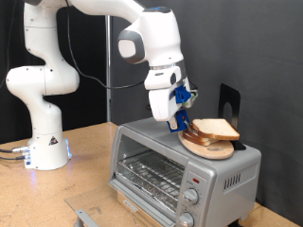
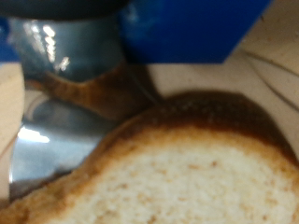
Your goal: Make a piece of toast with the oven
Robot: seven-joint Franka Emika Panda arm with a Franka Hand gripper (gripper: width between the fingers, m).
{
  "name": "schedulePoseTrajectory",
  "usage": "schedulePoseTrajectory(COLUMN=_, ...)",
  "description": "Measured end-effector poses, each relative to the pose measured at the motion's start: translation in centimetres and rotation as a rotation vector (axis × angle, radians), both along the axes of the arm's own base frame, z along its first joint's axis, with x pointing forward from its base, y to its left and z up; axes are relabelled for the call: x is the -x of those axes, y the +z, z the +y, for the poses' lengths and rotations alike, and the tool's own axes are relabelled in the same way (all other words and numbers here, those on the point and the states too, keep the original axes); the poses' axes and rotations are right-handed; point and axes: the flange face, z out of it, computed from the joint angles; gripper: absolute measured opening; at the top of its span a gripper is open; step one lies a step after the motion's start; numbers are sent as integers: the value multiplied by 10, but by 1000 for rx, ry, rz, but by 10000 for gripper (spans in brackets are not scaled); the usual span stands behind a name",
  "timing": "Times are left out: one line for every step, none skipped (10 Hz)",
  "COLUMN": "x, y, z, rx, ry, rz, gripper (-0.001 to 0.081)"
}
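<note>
The oven is a silver toaster oven at the exterior view's lower right, with a wire rack inside, its glass door folded down, and two knobs on its right side. A wooden plate sits on the oven's roof and carries stacked bread; the top slice is pale with a brown crust. My gripper, with blue fingers, hangs at the plate's left edge, its tips down at the bread's rim. In the wrist view the bread fills the lower half, very close, under a blue finger. Which slice the tips touch is hidden.
The oven stands on a wooden table. The arm's white base is at the exterior view's left, with cables beside it. A black stand rises behind the plate. A grey metal piece lies at the bottom edge.
</note>
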Motion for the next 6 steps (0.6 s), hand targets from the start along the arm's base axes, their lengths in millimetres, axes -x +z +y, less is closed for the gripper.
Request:
schedulePoseTrajectory(x=2, y=-2, z=-2, rx=-12, ry=11, rz=-14, gripper=393)
schedulePoseTrajectory(x=5, y=-3, z=-6, rx=-23, ry=23, rz=-18, gripper=393)
schedulePoseTrajectory(x=8, y=-2, z=-11, rx=-38, ry=32, rz=-21, gripper=393)
schedulePoseTrajectory(x=12, y=0, z=-16, rx=-61, ry=36, rz=-29, gripper=393)
schedulePoseTrajectory(x=16, y=6, z=-23, rx=-88, ry=39, rz=-45, gripper=393)
schedulePoseTrajectory(x=20, y=13, z=-30, rx=-113, ry=42, rz=-62, gripper=393)
